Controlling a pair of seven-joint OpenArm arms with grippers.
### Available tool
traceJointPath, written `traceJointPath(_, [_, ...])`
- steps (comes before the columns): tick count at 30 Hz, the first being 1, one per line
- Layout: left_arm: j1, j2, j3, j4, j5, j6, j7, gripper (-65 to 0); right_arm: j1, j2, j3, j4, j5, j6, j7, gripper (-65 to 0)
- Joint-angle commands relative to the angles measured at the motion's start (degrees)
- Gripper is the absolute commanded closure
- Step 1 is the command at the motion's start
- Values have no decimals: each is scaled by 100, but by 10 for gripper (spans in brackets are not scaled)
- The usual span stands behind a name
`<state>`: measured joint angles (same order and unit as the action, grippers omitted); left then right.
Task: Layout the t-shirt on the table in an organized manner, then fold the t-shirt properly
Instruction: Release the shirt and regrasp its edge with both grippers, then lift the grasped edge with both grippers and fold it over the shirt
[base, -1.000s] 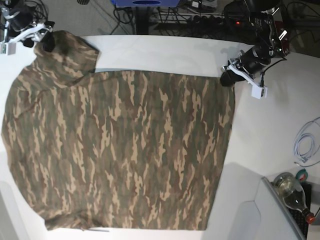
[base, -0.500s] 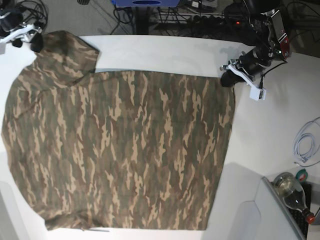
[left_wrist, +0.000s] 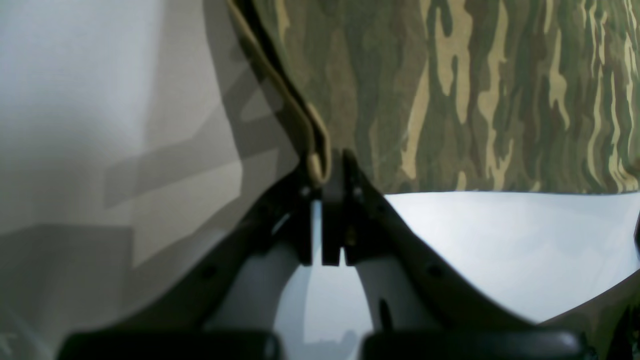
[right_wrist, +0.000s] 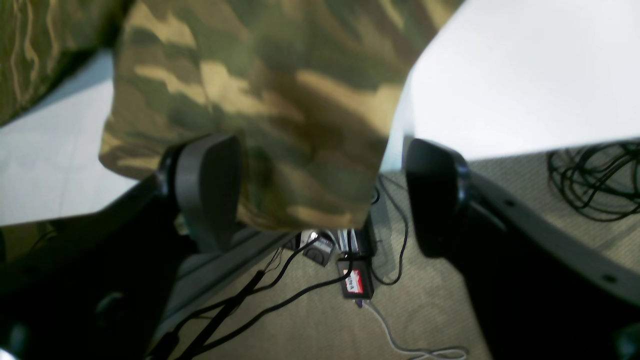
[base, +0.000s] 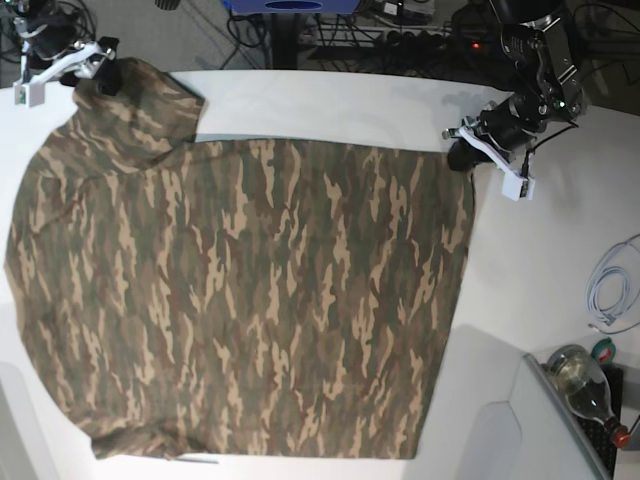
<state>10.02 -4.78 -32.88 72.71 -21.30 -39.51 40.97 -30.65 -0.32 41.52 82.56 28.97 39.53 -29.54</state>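
Observation:
The camouflage t-shirt (base: 250, 300) lies spread flat over the white table (base: 330, 105). At its far right corner my left gripper (base: 462, 152) is shut on the hem; the left wrist view shows the fingertips (left_wrist: 325, 170) pinching the tan-edged hem of the t-shirt (left_wrist: 475, 90). At the far left, my right gripper (base: 100, 72) stands open around the sleeve end. In the right wrist view the sleeve (right_wrist: 280, 100) hangs past the table's edge (right_wrist: 525, 65) between the spread gripper (right_wrist: 320, 195), with the left finger (right_wrist: 207, 190) against the cloth.
A coiled white cable (base: 612, 290) lies at the table's right edge. A bottle (base: 585, 385) and a grey box corner (base: 520, 420) sit at the front right. Black cables and a power adapter (right_wrist: 355, 282) lie on the carpet below the right gripper.
My right gripper swung left off the sleeve, then came back over the sleeve end. The left gripper drew the hem corner slightly to the right and farther back.

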Motion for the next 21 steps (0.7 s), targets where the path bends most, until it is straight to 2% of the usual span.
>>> traceJointPath(1, [-22, -54, -30, 101, -63, -36, -49, 0, 10, 80, 37, 82, 105, 47, 128, -402])
traceJointPath(2, [-22, -54, -30, 101, -63, -36, -49, 0, 2, 106, 28, 108, 105, 47, 128, -345])
traceJointPath(6, [66, -63, -30, 145, -55, -36, -49, 0, -16, 159, 11, 117, 114, 47, 128, -23])
traceJointPath(7, [84, -63, -30, 215, -55, -36, -49, 0, -16, 159, 11, 117, 114, 47, 119, 0])
traceJointPath(9, [224, -63, -22, 452, -55, -36, -49, 0, -42, 159, 37, 126, 114, 47, -48, -20])
traceJointPath(11, [347, -63, -30, 725, -55, -27, -40, 0, -69, 168, 46, 319, 114, 47, -303, 0])
traceJointPath(15, [664, -63, -22, 1323, -55, -10, -31, 0, -315, 106, 11, 1216, 114, 47, -822, 0])
traceJointPath(18, [778, -63, 5, 1551, -55, 245, -31, 0, -297, 98, 37, 1541, 114, 47, -1253, 0])
traceJointPath(21, [787, -54, 5, 1727, -55, 298, -14, 0, -183, 98, 11, 1647, 114, 47, -1376, 0])
